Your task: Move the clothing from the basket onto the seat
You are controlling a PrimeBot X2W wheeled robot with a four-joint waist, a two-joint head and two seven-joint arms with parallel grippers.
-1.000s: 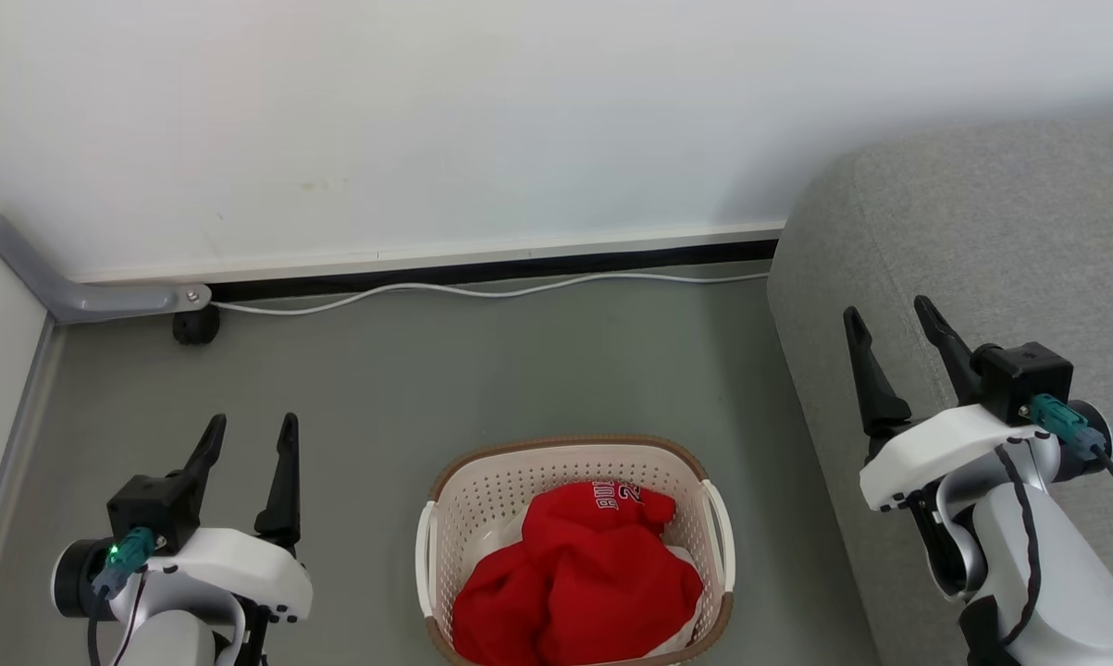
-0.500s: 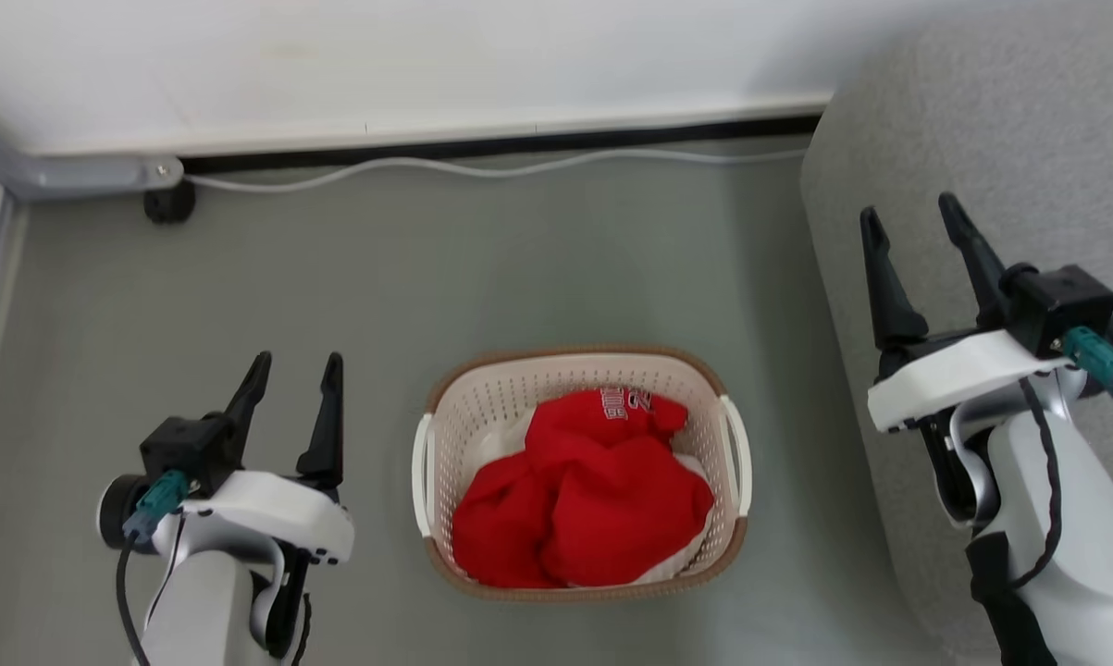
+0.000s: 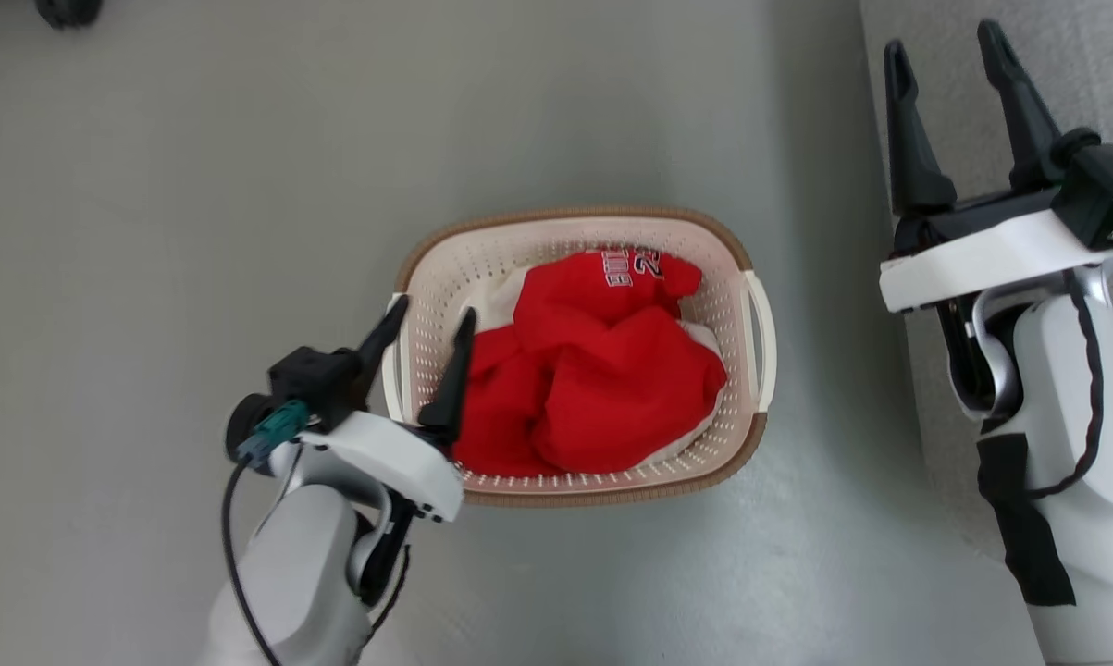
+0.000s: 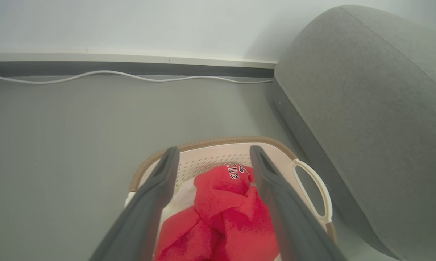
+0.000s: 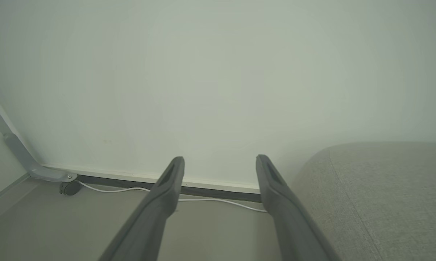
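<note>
The robot's left gripper (image 3: 434, 313) hangs at about 8 o'clock on the basket (image 3: 612, 495). Its two dark fingers are spread wide with nothing between them, one near the white handle (image 3: 391, 356) and the other over the edge of the red pile. The placing looks like the start of a reach for the first handful. Whether a fingertip touches cloth cannot be told.

The clothing (image 3: 602, 379) lies bunched in the basket, crowding the middle and the 6 o'clock end, with a white-lettered fold turned up toward 12 o'clock. None of it is on the seat (image 3: 1106, 65).

The basket stands on the grey floor (image 3: 195, 185) just beside the seat, which rises at its 3 o'clock. The short gap suggests a brief carry once the cloth is lifted.

At 2 o'clock the right gripper (image 3: 943, 39) is raised before the seat's front, fingers likewise parted and empty. It seems to be kept out of the left arm's way, or ready to help with the drop.

Farthest off, seen from the left wrist, a white cable (image 4: 131, 75) trails along the foot of the pale wall (image 4: 131, 21) at 12 o'clock, well apart from the work.
</note>
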